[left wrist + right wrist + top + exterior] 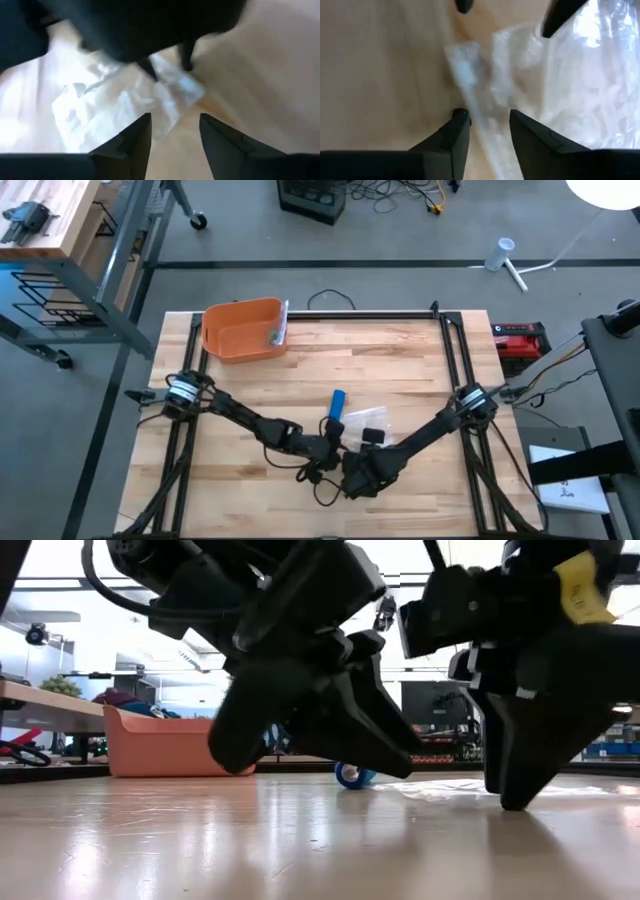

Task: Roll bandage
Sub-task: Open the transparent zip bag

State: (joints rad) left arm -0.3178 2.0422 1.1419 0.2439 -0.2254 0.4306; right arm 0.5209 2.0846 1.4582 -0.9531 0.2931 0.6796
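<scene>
Item, nearest the lower centre of the high view: we find the right end effector (358, 472) low over the wooden table (240, 490), its arm running up to the right. In its own wrist view the right end effector (485, 125) has its two fingers (451, 137) spread apart, with a crinkled clear plastic wrapper (555, 85) lying on the wood beyond and partly between the tips. We cannot tell whether the tips touch it.

Item, just left of it: the left end effector (328, 442), its arm coming from the left edge of the table. In the left wrist view the left end effector (174, 127) also shows its fingers (135, 140) parted, nothing between them, the same clear wrapper (115, 107) ahead on the table. The low view shows both dark end effectors close together, the right one's tips down at the table surface, the left one's a little above it.

Item, centre of the high view, just above the two end effectors: the clear wrapper (365, 425) flat on the table, and beside it to the left a blue bandage roll (338, 404); in the low view the blue roll (352, 776) rests on the table behind the left fingers.

Item, upper left of the table: an orange bin (243, 331) near the far edge, well apart from the roll; a small grey object lies at its right rim.
</scene>
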